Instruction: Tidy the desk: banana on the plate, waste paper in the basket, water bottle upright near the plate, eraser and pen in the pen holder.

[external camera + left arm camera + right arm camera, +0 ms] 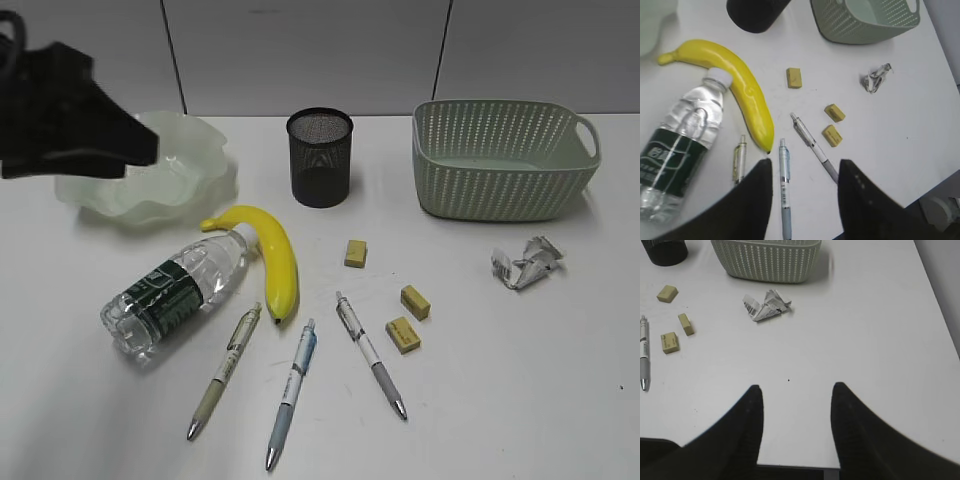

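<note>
Lying bottle (176,290) touching banana (272,256); both pincers empty.

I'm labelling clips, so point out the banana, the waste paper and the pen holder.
banana (277,262): exterior view, middle of its curved body.
waste paper (766,305): right wrist view, centre of the crumpled wad.
pen holder (320,160): exterior view, front mesh wall.

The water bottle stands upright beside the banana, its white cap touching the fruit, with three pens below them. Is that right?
Not quite. The water bottle lies on its side, not upright, as the exterior view shows. The rest holds: its white cap touches the banana, and three pens lie below them.
</note>
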You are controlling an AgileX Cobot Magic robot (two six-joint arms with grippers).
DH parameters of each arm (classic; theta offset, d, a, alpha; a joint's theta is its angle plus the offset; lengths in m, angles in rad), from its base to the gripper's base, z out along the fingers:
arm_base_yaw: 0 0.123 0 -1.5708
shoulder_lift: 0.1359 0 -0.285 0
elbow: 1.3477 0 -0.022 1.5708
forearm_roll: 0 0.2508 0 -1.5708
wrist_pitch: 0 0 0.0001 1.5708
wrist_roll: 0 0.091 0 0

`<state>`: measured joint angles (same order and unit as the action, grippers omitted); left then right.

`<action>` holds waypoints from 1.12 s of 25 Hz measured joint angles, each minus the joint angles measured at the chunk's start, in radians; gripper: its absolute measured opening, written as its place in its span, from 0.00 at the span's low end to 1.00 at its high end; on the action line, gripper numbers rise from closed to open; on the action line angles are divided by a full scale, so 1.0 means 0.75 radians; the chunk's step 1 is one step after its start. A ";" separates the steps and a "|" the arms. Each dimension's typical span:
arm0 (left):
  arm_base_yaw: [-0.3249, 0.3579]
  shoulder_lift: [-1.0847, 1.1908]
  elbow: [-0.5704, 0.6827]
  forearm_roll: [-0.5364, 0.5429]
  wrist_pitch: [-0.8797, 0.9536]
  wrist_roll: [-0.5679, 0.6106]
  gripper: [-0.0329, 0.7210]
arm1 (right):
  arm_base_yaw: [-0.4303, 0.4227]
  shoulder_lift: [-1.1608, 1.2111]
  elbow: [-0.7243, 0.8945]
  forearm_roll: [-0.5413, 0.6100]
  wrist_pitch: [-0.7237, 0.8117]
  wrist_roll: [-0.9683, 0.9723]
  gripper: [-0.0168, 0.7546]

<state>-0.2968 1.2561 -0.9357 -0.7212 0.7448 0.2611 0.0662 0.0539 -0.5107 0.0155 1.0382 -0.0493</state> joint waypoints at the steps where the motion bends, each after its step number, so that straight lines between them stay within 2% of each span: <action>1: -0.034 0.038 0.000 0.000 -0.030 -0.032 0.48 | 0.000 -0.008 0.000 -0.001 0.000 0.003 0.49; 6: -0.176 0.271 -0.063 0.000 -0.108 -0.172 0.52 | 0.000 -0.010 0.000 -0.002 0.000 0.004 0.49; 10: -0.228 0.479 -0.208 0.037 -0.090 -0.287 0.53 | 0.000 -0.010 0.000 -0.003 0.000 0.004 0.49; 13: -0.247 0.652 -0.359 0.196 -0.012 -0.492 0.54 | 0.000 -0.010 0.000 -0.003 0.000 0.004 0.49; 17: -0.295 0.839 -0.561 0.373 0.137 -0.673 0.58 | 0.000 -0.010 0.000 -0.003 0.000 0.004 0.49; 22: -0.358 1.037 -0.845 0.615 0.350 -0.854 0.71 | 0.000 -0.010 0.000 -0.004 0.000 0.004 0.49; 25: -0.364 1.128 -0.969 0.680 0.479 -0.921 0.78 | 0.000 -0.010 0.000 -0.005 0.000 0.004 0.49; 28: -0.364 1.196 -1.046 0.681 0.513 -0.951 0.80 | 0.000 -0.010 0.000 -0.005 0.000 0.004 0.49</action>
<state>-0.5694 2.1527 -1.7205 -0.2102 1.1294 -0.4520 0.0662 0.0463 -0.5107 0.0120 1.0382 -0.0460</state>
